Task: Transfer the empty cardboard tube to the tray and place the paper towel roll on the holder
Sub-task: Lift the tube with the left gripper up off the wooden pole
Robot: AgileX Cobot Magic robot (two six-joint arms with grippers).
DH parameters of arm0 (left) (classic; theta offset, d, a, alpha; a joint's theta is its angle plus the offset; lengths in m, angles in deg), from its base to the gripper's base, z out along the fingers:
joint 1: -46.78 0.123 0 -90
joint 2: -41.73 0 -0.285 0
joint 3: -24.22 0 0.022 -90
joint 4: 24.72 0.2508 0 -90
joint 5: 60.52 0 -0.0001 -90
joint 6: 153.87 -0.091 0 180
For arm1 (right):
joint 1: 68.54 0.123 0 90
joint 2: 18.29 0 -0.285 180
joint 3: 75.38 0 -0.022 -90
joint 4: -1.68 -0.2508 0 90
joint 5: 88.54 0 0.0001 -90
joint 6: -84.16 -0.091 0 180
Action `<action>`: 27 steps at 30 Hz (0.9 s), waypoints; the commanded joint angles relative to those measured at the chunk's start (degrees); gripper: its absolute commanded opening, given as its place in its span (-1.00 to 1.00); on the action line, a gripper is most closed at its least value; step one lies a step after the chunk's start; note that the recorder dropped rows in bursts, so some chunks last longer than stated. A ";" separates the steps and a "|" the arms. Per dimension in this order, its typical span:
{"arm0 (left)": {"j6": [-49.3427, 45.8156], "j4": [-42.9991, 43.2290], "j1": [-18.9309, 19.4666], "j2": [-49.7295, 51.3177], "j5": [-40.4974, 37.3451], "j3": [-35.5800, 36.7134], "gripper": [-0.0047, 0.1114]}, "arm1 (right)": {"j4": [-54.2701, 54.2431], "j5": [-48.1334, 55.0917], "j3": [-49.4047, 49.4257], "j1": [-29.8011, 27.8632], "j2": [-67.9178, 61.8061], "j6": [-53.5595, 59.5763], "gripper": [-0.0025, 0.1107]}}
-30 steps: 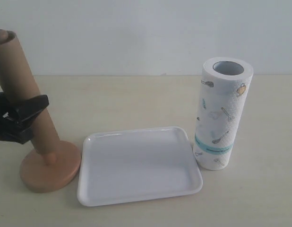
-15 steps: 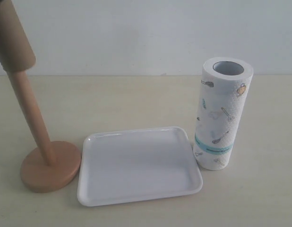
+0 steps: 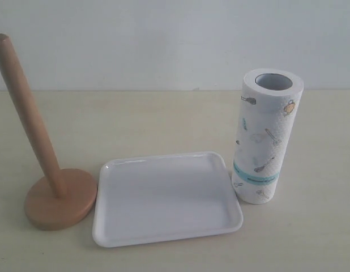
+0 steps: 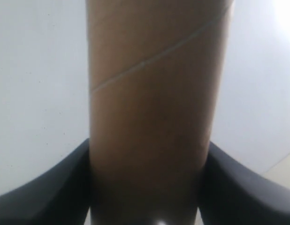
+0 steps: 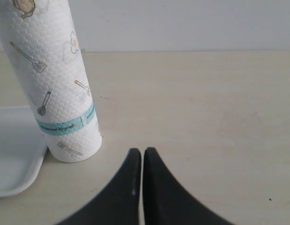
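So the left hand point(image 4: 147, 187) is clamped on the empty cardboard tube point(image 4: 154, 93), out of the wide shot, leaving the holder point(image 3: 33, 130) bare at left, the tray point(image 3: 163, 198) open mid worktop point(image 3: 163, 119), the paper towel roll point(image 3: 265, 141) upright just beside its right rim, and the right hand point(image 5: 143, 164) pinched closed on nothing nearby.

The empty cardboard tube point(image 4: 154, 108) sat between the two fingers of the left gripper point(image 4: 149, 150), touching both and running on past their tips. The paper towel roll point(image 5: 56, 84) stood upright on the table point(image 5: 206, 103) ahead of the right gripper point(image 5: 143, 152), off to one side of its line. The tray point(image 3: 163, 198) lay flat just beside the roll, farther out to that same side. The holder point(image 3: 62, 204) stood just beside the tray's opposite edge, so the tray lay between holder and roll.
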 commanded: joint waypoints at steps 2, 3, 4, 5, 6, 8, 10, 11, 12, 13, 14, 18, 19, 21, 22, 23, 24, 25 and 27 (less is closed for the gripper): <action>10.46 8.79 -0.02 -0.50 2.88 -3.40 -0.85 | 0.25 -0.25 -0.07 -0.12 0.26 0.00 -0.93; 10.76 10.43 -0.02 -0.50 3.17 -3.50 -0.85 | 0.25 -0.25 -0.07 -0.12 0.26 0.00 -0.93; 10.76 11.93 -0.02 -0.50 3.22 -3.50 -0.85 | 0.25 -0.25 -0.07 -0.12 0.26 0.00 -0.93; 11.48 14.08 -0.13 -0.50 3.22 -3.50 -0.85 | 0.25 -0.25 -0.07 -0.12 0.26 0.00 -0.93; 12.34 15.94 -0.13 -0.50 3.06 -3.50 -0.85 | 0.25 -0.25 -0.07 -0.12 0.26 0.00 -0.93; 13.94 19.99 -0.13 -0.50 2.79 -3.50 -0.85 | 0.25 -0.25 -0.07 -0.12 0.26 0.00 -0.93; 14.83 20.79 -0.13 -0.50 2.79 -3.50 -0.85 | 0.25 -0.25 -0.07 -0.12 0.26 0.00 -0.93; 14.83 20.79 -0.13 -0.50 3.01 -3.50 -0.85 | 0.25 -0.25 -0.07 -0.12 0.26 0.00 -0.93; 14.83 20.47 -0.13 -0.50 3.01 -3.50 -0.85 | 0.25 -0.25 -0.07 -0.12 0.26 0.00 -0.93; 14.83 20.06 -0.13 -0.50 3.13 -3.50 -0.85 | 0.25 -0.25 -0.07 -0.12 0.26 0.00 -0.93; 14.83 19.94 -0.62 -0.50 3.23 -3.50 -0.85 | 0.25 -0.25 -0.07 -0.12 0.26 0.00 -0.93; 15.40 18.58 -5.51 -0.50 2.46 -3.50 -0.85 | 0.25 -0.25 -0.07 -0.12 0.26 0.00 -0.93; 15.40 18.41 -6.71 -0.50 1.84 -3.50 -0.85 | 0.25 -0.25 -0.07 -0.12 0.26 0.00 -0.93; 15.58 18.28 -9.54 -0.14 -0.22 -3.50 -0.85 | 0.25 -0.25 -0.07 -0.12 0.26 0.00 -0.93; 15.74 18.28 -10.61 0.09 -0.77 -3.50 -0.85 | 0.25 -0.25 -0.07 -0.12 0.26 0.00 -0.93; 15.88 18.28 -11.91 0.53 -1.03 -3.50 -0.85 | 0.25 -0.25 -0.07 -0.12 0.26 0.00 -0.93; 16.13 18.28 -13.21 0.85 -1.47 -3.50 -0.85 | 0.25 -0.25 -0.07 -0.12 0.26 0.00 -0.93; 16.53 18.28 -14.29 1.36 -2.02 -3.50 -0.85 | 0.25 -0.25 -0.07 -0.12 0.26 0.00 -0.93; 16.53 18.39 -16.85 2.31 -3.34 -3.50 -0.85 | 0.25 -0.25 -0.07 -0.12 0.26 0.00 -0.93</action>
